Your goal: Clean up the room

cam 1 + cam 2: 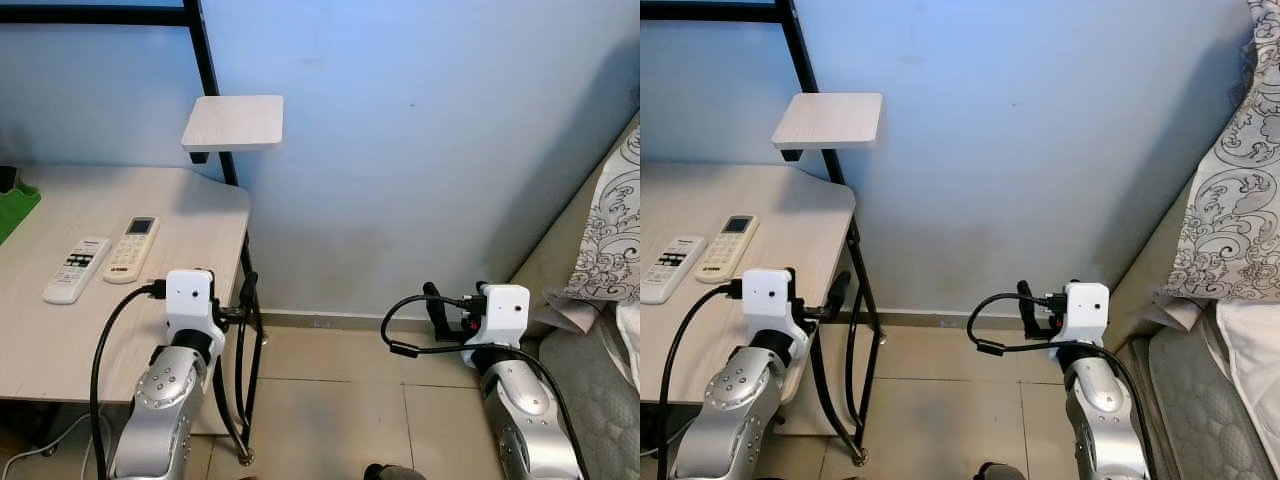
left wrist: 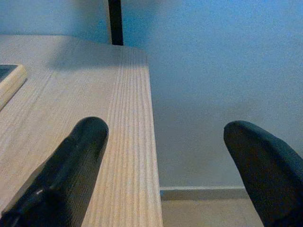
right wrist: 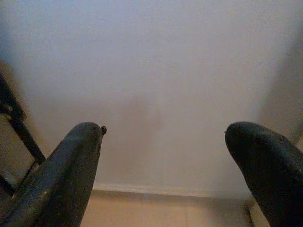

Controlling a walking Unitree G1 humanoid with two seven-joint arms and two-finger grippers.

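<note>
Looking down, I see 2 remotes (image 1: pixel 103 257) side by side near the worktop's (image 1: pixel 60 340) right edge. My left tool (image 2: pixel 163 161) straddles that edge, fingers spread, empty. My right tool (image 3: pixel 165 165) is spread too, facing the wall (image 1: pixel 420 150) above the floor (image 1: pixel 330 390).

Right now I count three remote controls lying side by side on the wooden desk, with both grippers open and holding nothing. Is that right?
Not quite: there are two remote controls, not three, the white remote and the cream remote, lying side by side on the wooden desk, as the left eye view shows. The rest holds: the left gripper and right gripper are open and hold nothing.
</note>
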